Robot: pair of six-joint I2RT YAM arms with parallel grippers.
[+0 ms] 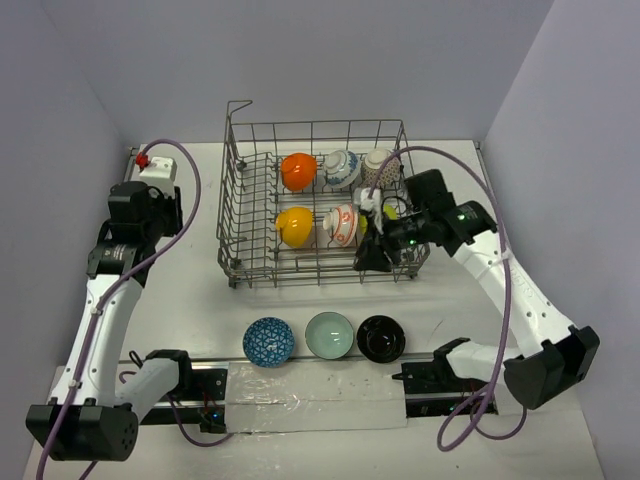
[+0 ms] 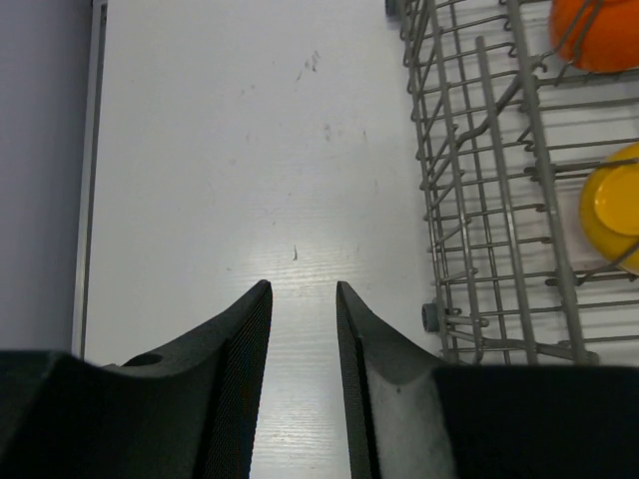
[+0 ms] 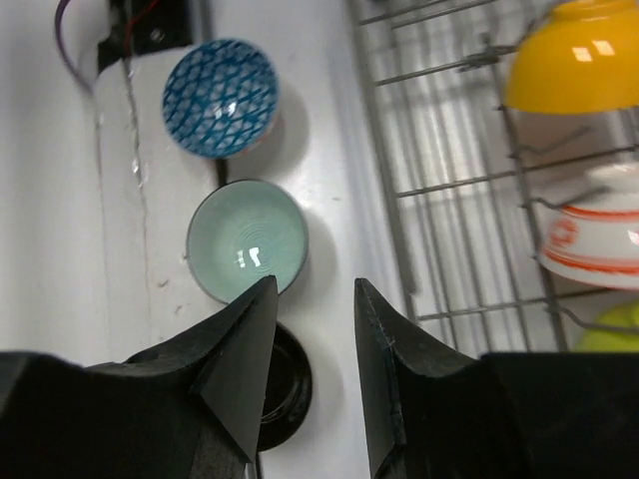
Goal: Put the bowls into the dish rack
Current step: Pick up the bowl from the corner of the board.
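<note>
Top external view showed the dish rack (image 1: 232, 215) standing mid-surface toward the far edge, with six bowls resting among its tines: an orange bowl (image 1: 298, 171), a blue-and-white bowl (image 1: 341, 168) and a white-patterned bowl (image 1: 378, 165) along the far row, and a yellow bowl (image 1: 294, 226), a red-and-white bowl (image 1: 342, 225) and a lime green bowl along the near row. Three more sat in a line near the near edge of the surface (image 1: 200, 300): a blue-patterned bowl (image 1: 268, 341), a pale teal bowl (image 1: 329, 334) and a black bowl (image 1: 381, 338). The right end effector (image 1: 368, 258) hung over the rack's near right corner, while the left end effector (image 1: 160, 205) sat well apart from the rack, toward the left edge. Left wrist view showed the left end effector (image 2: 304, 289) parted by a narrow gap with nothing held, above bare surface, the rack (image 2: 469, 200) to its right. Right wrist view showed the right end effector (image 3: 315, 284) partly open and empty, with the teal bowl (image 3: 245, 239) and black bowl (image 3: 285, 384) below it and a lime green bowl (image 3: 614, 329) inside the rack beside the red-and-white one.
</note>
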